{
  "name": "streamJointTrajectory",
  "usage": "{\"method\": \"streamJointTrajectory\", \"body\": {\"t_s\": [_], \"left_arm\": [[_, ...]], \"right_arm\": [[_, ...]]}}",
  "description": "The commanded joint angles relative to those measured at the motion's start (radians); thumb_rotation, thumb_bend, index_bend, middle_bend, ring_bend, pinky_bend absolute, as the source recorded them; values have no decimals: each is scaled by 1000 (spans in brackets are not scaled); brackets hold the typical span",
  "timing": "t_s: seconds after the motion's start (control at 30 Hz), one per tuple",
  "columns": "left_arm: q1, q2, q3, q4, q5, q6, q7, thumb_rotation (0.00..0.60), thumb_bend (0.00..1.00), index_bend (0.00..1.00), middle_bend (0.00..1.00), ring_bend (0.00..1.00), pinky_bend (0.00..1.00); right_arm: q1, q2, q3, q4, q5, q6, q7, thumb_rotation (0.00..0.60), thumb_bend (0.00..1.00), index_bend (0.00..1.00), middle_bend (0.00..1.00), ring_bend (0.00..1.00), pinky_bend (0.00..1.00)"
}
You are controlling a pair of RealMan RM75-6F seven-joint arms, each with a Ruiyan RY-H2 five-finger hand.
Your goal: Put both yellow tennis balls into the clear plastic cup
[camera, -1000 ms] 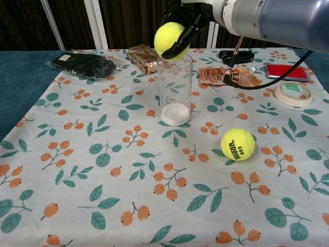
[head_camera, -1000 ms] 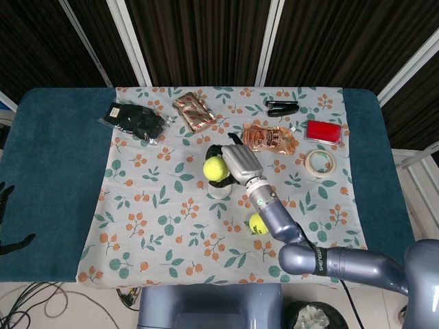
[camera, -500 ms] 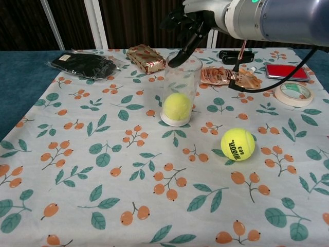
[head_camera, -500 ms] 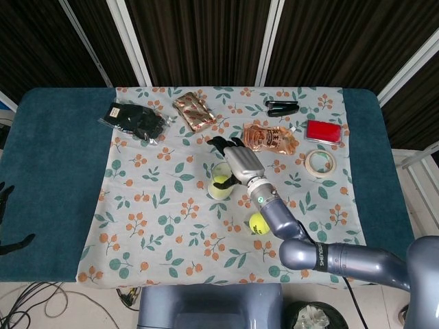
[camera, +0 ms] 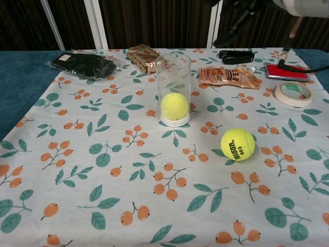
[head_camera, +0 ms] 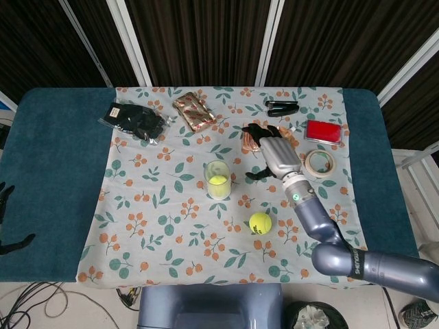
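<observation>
The clear plastic cup (head_camera: 218,179) (camera: 174,87) stands upright mid-table with one yellow tennis ball (head_camera: 218,182) (camera: 175,106) resting at its bottom. The other yellow tennis ball (head_camera: 260,222) (camera: 237,144) lies loose on the cloth, to the cup's right and nearer me. My right hand (head_camera: 274,152) hovers well right of the cup, fingers spread, holding nothing; in the chest view its dark fingers and part of its grey hand show at the top edge. My left hand (head_camera: 5,199) shows only as dark fingers at the far left edge of the head view.
Along the far side lie a black packet (head_camera: 135,120), a brown wrapped bar (head_camera: 194,111), an orange snack pouch (camera: 229,77), a black stapler (head_camera: 282,107) and a red box (head_camera: 324,131). A tape roll (head_camera: 319,162) sits at the right.
The right hand let the first ball go and it dropped into the cup. The hand then rose and swung away to the right, its fingers spreading.
</observation>
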Motion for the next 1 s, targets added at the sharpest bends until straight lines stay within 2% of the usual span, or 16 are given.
{"method": "streamJointTrajectory", "body": {"t_s": [0.03,0.17,0.3,0.43,0.73,1.0], "left_arm": [[-2,-1,3,0,5,-3,1,600,13,79,0,0,31],[-2,-2,1,4,-2,-6,-1,600,13,79,0,0,31],[-6,-2,-1,4,-11,-15,-1,600,13,79,0,0,31],[-6,-2,1,3,-9,-16,1,600,12,79,0,0,31],[-6,-1,0,3,-11,-17,-3,600,13,79,0,0,31],[-7,3,0,1,-17,-22,-9,600,13,78,0,0,31]], "right_arm": [[-113,62,-84,-55,-124,15,86,600,243,138,94,152,0],[-217,61,-159,-54,-282,57,184,600,242,137,93,152,0],[-290,38,-217,-34,-397,81,279,600,242,137,93,152,0],[-330,3,-260,-3,-476,96,317,600,242,137,94,151,0],[-373,-70,-306,17,-546,112,333,600,242,138,94,151,0],[-379,-169,-292,80,-538,108,316,600,242,138,94,166,0]]}}
